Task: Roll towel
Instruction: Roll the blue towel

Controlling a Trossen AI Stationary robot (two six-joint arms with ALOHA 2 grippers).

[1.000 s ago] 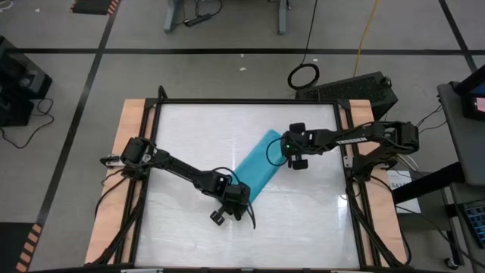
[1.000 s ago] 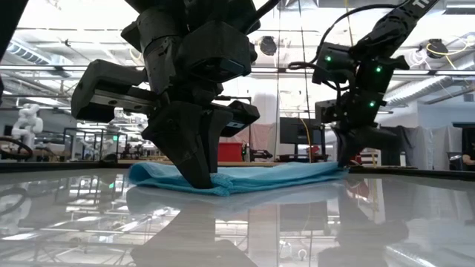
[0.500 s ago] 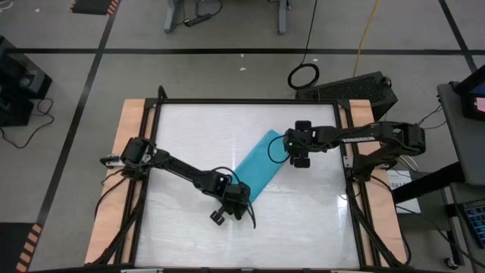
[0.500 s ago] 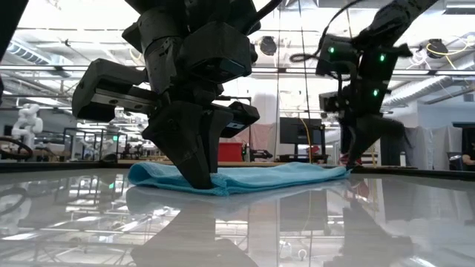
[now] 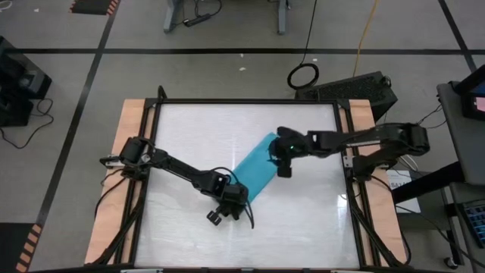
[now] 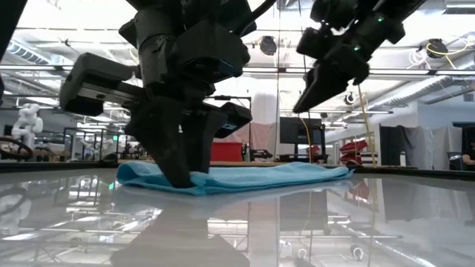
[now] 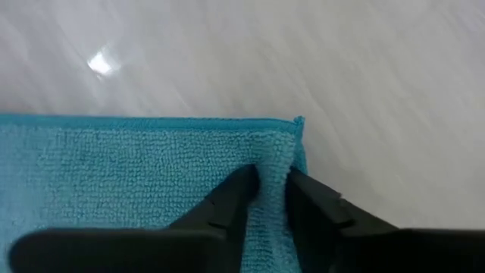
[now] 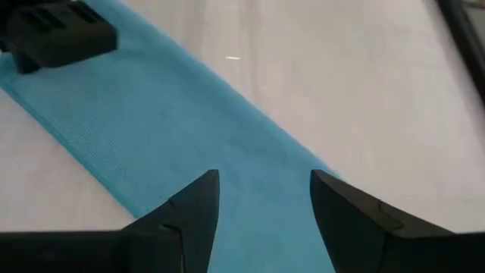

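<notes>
The towel (image 5: 258,170) lies flat on the glossy white tabletop (image 5: 189,129) as a long, narrow folded strip, running on a slant across the middle: one end points toward the far right corner, the other toward the near left. From table height it reads as a low blue band (image 6: 237,178) with a soft hump at the nearer end. The left gripper (image 5: 239,199) is down at that nearer end, its dark fingers (image 7: 235,199) set close together with a small ridge of turquoise cloth standing between them near the strip's corner; the tips press into the fabric, and there is a narrow gap between them with the cloth in it, as it opens and lets go of the towel's end. The left arm reaches in from the tabletop's left edge. The right gripper (image 5: 283,161) hangs over the far end of the strip, lifted clear of it; in the low view it sits well above the cloth (image 6: 315,87) and tilted. Its two fingers (image 8: 193,208) stand wide apart with nothing between them, only the blue strip (image 8: 189,129) running away below toward the other arm's gripper (image 8: 57,36) at the nearer end.
</notes>
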